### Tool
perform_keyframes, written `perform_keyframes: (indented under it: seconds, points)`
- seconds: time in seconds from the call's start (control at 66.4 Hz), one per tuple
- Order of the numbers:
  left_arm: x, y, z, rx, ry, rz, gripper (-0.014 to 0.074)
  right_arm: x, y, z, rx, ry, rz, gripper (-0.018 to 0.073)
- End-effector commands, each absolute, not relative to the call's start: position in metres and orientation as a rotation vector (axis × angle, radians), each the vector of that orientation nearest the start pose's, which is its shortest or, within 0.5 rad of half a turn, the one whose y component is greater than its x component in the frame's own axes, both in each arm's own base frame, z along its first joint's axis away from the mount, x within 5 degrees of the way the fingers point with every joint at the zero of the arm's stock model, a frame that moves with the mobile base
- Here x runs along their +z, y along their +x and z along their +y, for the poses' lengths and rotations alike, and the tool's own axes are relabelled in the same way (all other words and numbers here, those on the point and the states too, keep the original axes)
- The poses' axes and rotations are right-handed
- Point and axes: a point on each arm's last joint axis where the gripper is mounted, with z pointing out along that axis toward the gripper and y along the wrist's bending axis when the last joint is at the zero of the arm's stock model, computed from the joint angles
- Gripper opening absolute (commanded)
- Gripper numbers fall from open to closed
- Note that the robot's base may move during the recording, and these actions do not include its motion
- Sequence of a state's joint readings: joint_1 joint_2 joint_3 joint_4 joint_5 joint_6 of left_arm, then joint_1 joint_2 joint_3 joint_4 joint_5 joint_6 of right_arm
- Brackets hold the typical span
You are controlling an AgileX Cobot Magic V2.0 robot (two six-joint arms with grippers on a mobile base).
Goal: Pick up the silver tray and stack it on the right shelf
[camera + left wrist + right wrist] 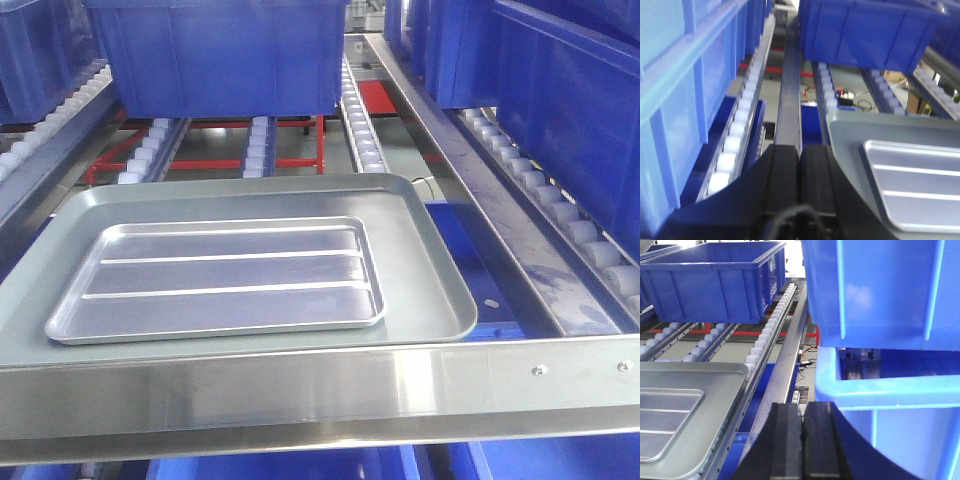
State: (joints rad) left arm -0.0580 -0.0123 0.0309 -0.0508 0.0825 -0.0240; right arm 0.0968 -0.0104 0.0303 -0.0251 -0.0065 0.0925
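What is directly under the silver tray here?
The silver tray lies inside a larger dull grey tray, which sits on the rack's white rollers behind the steel front bar. The rollers beneath both trays are covered.

Silver tray (220, 280): shiny, two pale lengthwise ridges. Larger tray (420, 250) under it: dull grey, plain. Shelf (300, 385): steel front bar, white rollers (365, 140), red frame (200, 165). Bins (215, 50): solid blue. Gripper fingers (800, 185): black.

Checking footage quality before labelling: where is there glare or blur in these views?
Front view: sharp, with glare on the steel front bar and silver tray. Left wrist view: soft, closed left gripper blurred. Right wrist view: clearer, sheen on blue bins.
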Motion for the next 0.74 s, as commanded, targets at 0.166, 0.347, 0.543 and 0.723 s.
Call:
perform_keyframes:
  seconds: [0.166, 0.347, 0.543, 0.723]
  points:
    - [0.193, 0.0569, -0.0034, -0.112, -0.018, 1.544, -0.009, 0.2133, 0.0538, 0.0052, 0.131, -0.021, 1.392, 0.0052]
    - [0.193, 0.0569, -0.0034, -0.112, -0.018, 1.544, -0.009, 0.2133, 0.0538, 0.0052, 0.131, -0.021, 1.392, 0.0052]
    - [0.193, 0.0569, -0.0034, -0.112, -0.018, 1.544, -0.009, 0.2133, 0.0538, 0.0052, 0.131, -0.021, 1.392, 0.0052]
    - [0.193, 0.0569, -0.0034, -0.112, -0.018, 1.544, -0.009, 0.2133, 0.0538, 0.0052, 0.131, -0.021, 1.392, 0.0052]
